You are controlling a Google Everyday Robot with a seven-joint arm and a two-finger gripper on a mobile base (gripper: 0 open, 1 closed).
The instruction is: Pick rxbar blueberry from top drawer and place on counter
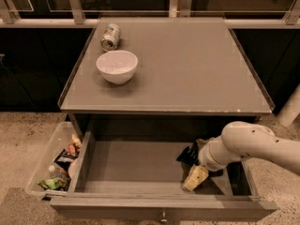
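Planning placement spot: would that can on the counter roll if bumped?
Probably: the can lies on its side on the flat counter, so a sideways nudge could roll it. The raised rim close by might catch it. The claw is down in the top drawer, well away.

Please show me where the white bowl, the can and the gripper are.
white bowl (117,63): camera view, its inside.
can (110,36): camera view, its side.
gripper (195,177): camera view, pale tip, low in the top drawer (126,172), right side.
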